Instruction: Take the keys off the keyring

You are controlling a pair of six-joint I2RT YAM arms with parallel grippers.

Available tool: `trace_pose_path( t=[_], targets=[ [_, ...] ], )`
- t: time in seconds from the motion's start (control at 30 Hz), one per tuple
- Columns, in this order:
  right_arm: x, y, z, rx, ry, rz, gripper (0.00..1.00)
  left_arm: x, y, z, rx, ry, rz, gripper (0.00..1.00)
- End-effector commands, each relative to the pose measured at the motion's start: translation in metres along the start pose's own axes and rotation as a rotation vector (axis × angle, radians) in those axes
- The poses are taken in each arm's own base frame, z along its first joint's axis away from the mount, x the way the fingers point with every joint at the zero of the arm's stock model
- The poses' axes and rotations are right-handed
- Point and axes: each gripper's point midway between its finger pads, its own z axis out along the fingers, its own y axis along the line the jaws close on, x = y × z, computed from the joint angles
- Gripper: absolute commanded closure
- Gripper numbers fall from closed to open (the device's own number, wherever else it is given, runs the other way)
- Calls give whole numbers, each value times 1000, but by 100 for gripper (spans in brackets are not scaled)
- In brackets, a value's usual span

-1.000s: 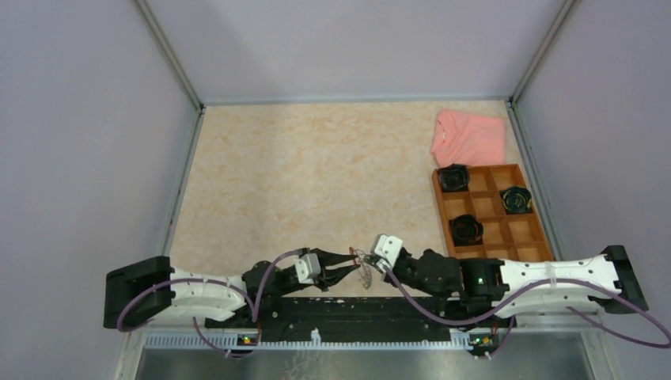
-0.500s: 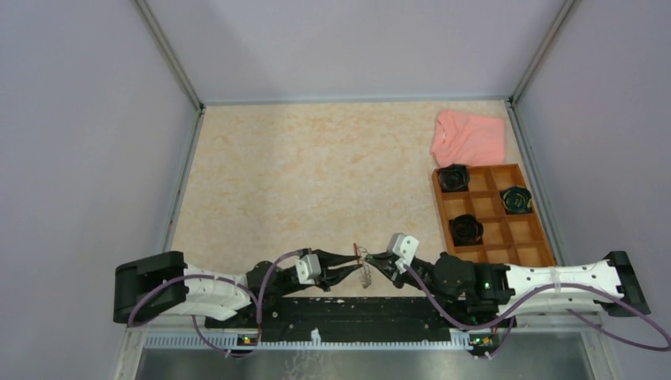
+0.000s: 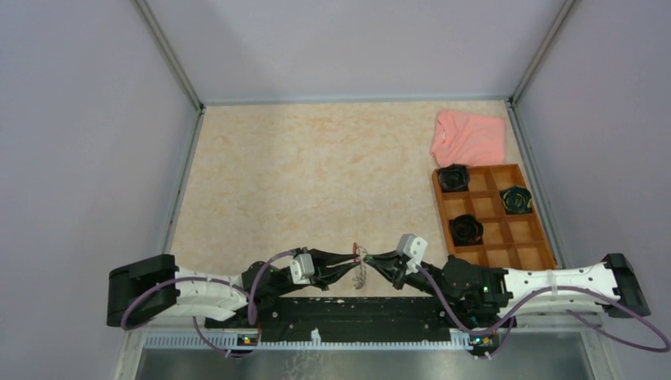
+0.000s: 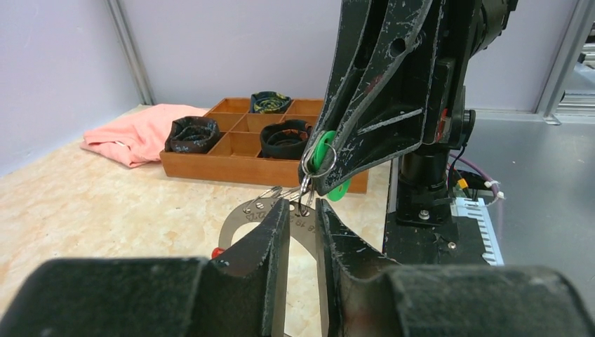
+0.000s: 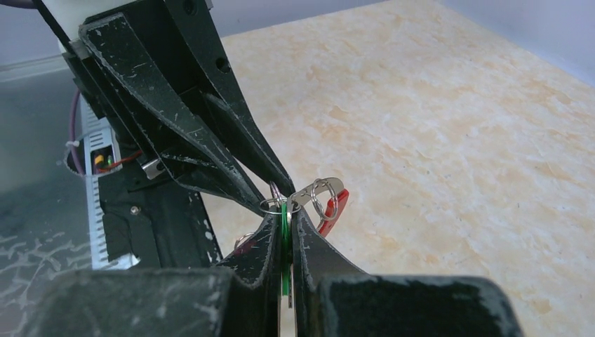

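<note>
The keyring [image 4: 242, 214] is a flat grey metal hoop with a red sleeve [image 5: 331, 209], held well above the table near its front edge [image 3: 361, 265]. My left gripper [image 4: 302, 207] is slightly open around the hoop's metal arc. My right gripper [image 5: 284, 214] is shut on the green-headed key [image 5: 283, 226], which hangs on a small split ring [image 5: 273, 206] on the hoop. The two grippers meet tip to tip in the top view, the left gripper [image 3: 346, 266] and the right gripper [image 3: 373, 261]. The green head also shows in the left wrist view [image 4: 323, 149]. Other silvery keys dangle below [image 3: 360, 279].
A wooden compartment tray [image 3: 522, 229] holding black coiled bundles [image 3: 454, 177] stands at the right. A pink cloth [image 3: 469, 136] lies behind it. The black base rail [image 3: 348, 309] runs right under both grippers. Walls enclose the table on three sides.
Both arms have shifted: the right wrist moved to the right and the left wrist drew back a little. The fingertips stay together at the keyring, which sits slightly higher and more level.
</note>
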Motion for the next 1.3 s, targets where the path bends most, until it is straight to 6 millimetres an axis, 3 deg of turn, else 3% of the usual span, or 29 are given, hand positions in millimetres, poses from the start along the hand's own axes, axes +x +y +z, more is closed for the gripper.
trace_pose_path(
  t=[0.0,0.33,1.27],
  targets=[
    [-33,8,-2,-38,-137,74,100,4,-3,-13,7,5,-16,75],
    [-33,9,-3,-41,-163,85,100,6,-6,-7,27,15,-2,78],
    [-34,9,-7,-55,-181,91,100,-13,-18,-2,91,-75,-32,76]
  ],
)
